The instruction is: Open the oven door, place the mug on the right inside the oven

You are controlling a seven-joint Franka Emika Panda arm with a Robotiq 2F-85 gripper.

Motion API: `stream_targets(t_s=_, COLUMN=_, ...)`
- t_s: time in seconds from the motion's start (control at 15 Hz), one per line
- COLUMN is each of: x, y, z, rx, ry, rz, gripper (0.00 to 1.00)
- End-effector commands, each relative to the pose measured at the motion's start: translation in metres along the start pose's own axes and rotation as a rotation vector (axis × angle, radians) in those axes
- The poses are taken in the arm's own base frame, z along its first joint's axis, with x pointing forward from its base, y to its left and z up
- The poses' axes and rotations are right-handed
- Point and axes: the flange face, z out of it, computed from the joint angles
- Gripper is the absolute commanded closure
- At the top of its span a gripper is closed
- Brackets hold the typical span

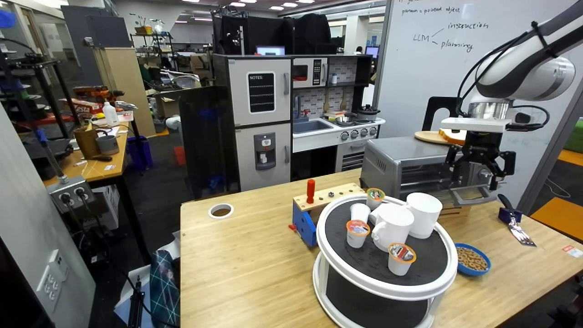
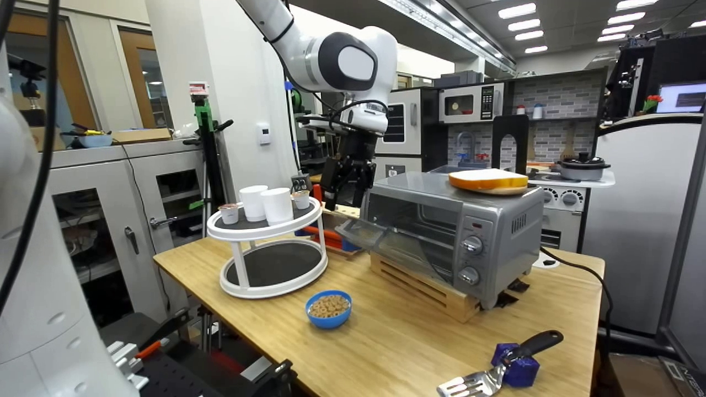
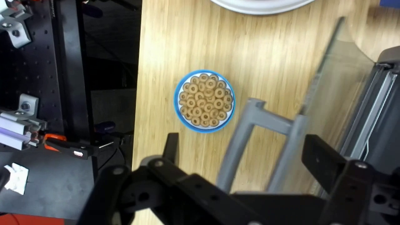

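The gripper (image 3: 242, 137) has its jaws spread wide with nothing held, over the swung-out oven door (image 3: 332, 93). The likely target, the right-hand white mug (image 1: 424, 215), stands on the upper tier of the round two-tier stand (image 1: 405, 294), beside a second white mug (image 1: 392, 226) (whether the two touch is hard to tell).

What could go wrong first is the door handle (image 3: 237, 150): in the wrist view it lies between the jaws, so a low sideways move might hook it and drag the door. I cannot tell whether the glass is fully lowered; if it stops partway, a mug carried in low would likely strike it. At the stand, jaws this wide could shove the second white mug or tip the orange-rimmed coffee pod (image 1: 401, 258) off.

For room, bare wood shows between the door handle and the blue cereal bowl (image 3: 204, 101), with the table (image 3: 157, 56) ending near the bowl's other side. Atop the oven (image 2: 469, 220), a bread slice (image 2: 488, 179) could get swept off. Lifting before crossing to the stand looks roomiest.
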Motion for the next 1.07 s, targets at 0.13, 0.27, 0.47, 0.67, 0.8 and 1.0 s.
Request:
stream_targets(t_s=0.13, x=-0.008, y=0.005, z=-0.004, rx=0.009, ry=-0.017, rz=-0.054, gripper=0.0)
stream_targets(t_s=0.27, x=-0.008, y=0.006, z=-0.004, rx=0.007, ry=-0.017, rz=-0.06, gripper=0.0)
stream_targets(t_s=0.47, x=-0.008, y=0.008, z=-0.002, rx=0.003, ry=-0.019, rz=-0.064, gripper=0.0)
stream_targets(t_s=0.67, x=-0.009, y=0.01, z=0.001, rx=-0.005, ry=-0.021, rz=-0.066, gripper=0.0)
stream_targets(t_s=0.8, x=-0.009, y=0.012, z=0.003, rx=-0.015, ry=-0.023, rz=-0.063, gripper=0.0)
stream_targets(t_s=1.0, x=-0.014, y=0.025, z=0.002, rx=-0.023, ry=-0.028, rz=-0.07, gripper=0.0)
